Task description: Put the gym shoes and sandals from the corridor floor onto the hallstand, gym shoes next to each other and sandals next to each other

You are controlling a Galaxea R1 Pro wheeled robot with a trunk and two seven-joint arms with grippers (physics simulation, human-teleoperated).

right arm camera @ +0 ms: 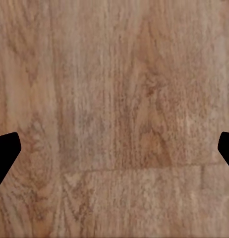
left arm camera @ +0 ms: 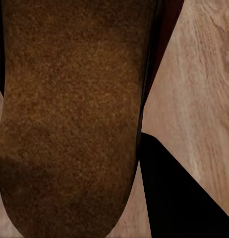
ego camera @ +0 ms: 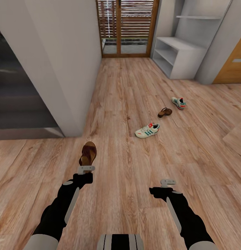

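the left gripper [ego camera: 86, 169] holds one sandal [ego camera: 88, 153] over the corridor floor [ego camera: 127, 90]. the right gripper [ego camera: 168, 181] has its fingers wide apart.

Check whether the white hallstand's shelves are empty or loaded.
Empty: the white hallstand shows bare tiers; both green-striped white sneakers lie on the wood-plank floor.

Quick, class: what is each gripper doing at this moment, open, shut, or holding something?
Left gripper: shut on a brown sandal.
Right gripper: open, holding nothing, above the corridor floor.
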